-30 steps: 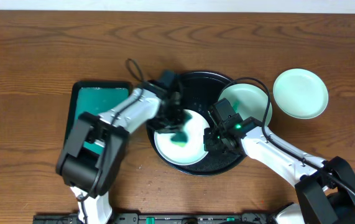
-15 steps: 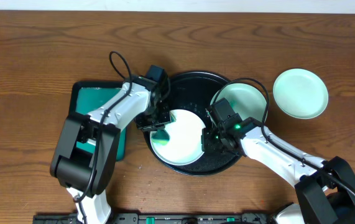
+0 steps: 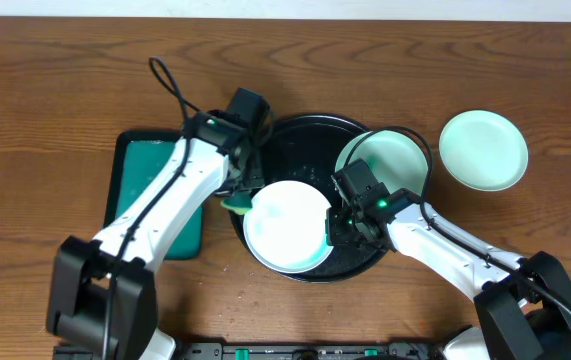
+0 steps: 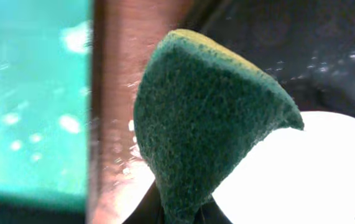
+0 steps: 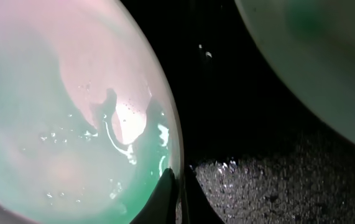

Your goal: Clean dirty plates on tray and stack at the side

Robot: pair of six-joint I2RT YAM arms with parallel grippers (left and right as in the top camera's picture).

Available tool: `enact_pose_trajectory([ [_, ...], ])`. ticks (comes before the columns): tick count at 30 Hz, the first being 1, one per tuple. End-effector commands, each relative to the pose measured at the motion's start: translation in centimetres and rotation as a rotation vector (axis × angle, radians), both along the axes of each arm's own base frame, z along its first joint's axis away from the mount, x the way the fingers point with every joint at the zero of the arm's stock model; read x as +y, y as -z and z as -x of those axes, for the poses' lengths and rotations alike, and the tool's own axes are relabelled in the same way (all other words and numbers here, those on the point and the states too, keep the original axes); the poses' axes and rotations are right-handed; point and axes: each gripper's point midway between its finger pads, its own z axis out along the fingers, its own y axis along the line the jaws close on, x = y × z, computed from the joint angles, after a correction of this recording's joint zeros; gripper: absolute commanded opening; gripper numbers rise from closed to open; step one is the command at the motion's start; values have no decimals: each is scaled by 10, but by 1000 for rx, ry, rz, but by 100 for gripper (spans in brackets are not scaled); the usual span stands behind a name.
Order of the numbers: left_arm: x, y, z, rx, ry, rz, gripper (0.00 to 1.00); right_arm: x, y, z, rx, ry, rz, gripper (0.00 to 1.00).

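The white plate (image 3: pixel 285 225) lies on the front left of the black tray (image 3: pixel 305 145) and looks tilted, with a green watery film along its right edge (image 5: pixel 59 112). My right gripper (image 3: pixel 333 225) is shut on that plate's right rim (image 5: pixel 178 186). My left gripper (image 3: pixel 240 195) is shut on a green and yellow sponge (image 4: pixel 208 118) over the tray's left rim, just left of the white plate (image 4: pixel 301 174). A mint-green plate (image 3: pixel 390 165) lies on the tray's right side. Another mint-green plate (image 3: pixel 482 150) lies on the table to the right of the tray.
A green rectangular tray (image 3: pixel 155 190) lies left of the black tray, under my left arm; it also shows in the left wrist view (image 4: pixel 28 93). The black tray's floor is wet (image 5: pixel 258 180). A cable loops above each arm.
My left gripper has carried the sponge left, from the middle of the white plate to the tray's left rim. The green watery film is still on the plate. The right gripper has stayed put.
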Motion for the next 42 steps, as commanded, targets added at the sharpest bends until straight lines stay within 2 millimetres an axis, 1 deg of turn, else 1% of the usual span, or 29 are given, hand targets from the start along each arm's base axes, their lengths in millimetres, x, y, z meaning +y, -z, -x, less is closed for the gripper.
enact_pose_trajectory([
  [1, 34, -12, -5, -20, -95, -55, 7, -1, -1, 3, 13, -37, 26, 2],
  [3, 52, -12, -4, 4, -146, -64, 7, -1, -10, -2, 0, -44, 35, 2],
  [5, 70, -11, -4, 19, -197, -69, 7, 0, -24, -8, -24, -65, 42, 2],
  [8, 97, -11, -7, 29, -268, -69, 7, -4, -48, -17, -54, -55, 79, 2],
  [10, 111, -11, -7, 33, -306, -63, 7, -7, -62, -19, -51, -42, 98, 2],
  [12, 126, -11, -7, 40, -352, -53, 7, -11, -76, -17, -16, -8, 110, 2],
  [15, 138, -10, -3, 59, -387, -42, 7, -15, -82, -1, 75, 29, 114, 1],
  [18, 143, -10, -1, 69, -390, -45, 7, -20, -82, 20, 172, 36, 126, 1],
  [20, 142, -10, -1, 68, -390, -44, 7, -25, -82, 25, 189, 28, 145, 1],
  [22, 142, -10, -1, 66, -390, -44, 7, -23, -82, 21, 166, 6, 142, 1],
  [25, 142, -10, -3, 62, -391, -44, 7, -15, -83, 6, 102, 10, 109, 1],
  [28, 142, -10, -3, 62, -391, -44, 7, -5, -86, -10, 43, 38, 63, 2],
  [30, 142, -10, -2, 62, -391, -44, 7, -3, -87, -14, 36, 70, 51, 1],
  [31, 142, -10, -2, 62, -390, -44, 7, -3, -86, -14, 39, 81, 52, 4],
  [32, 142, -10, -2, 62, -391, -44, 7, -8, -85, -14, 39, 90, 75, 23],
  [34, 142, -10, -3, 62, -389, -44, 8, -21, -79, -11, 43, 131, 138, 27],
  [35, 142, -10, -3, 62, -387, -44, 7, -28, -75, -9, 50, 154, 173, 35],
  [36, 142, -10, -3, 62, -387, -44, 7, -35, -70, -5, 61, 174, 203, 47],
  [37, 142, -10, -3, 62, -387, -44, 7, -39, -64, 1, 79, 181, 217, 52],
  [39, 142, -10, -3, 62, -387, -44, 7, -43, -53, 9, 104, 190, 231, 50],
  [42, 142, -10, -3, 62, -387, -44, 7, -50, -31, 21, 129, 205, 241, 47],
])
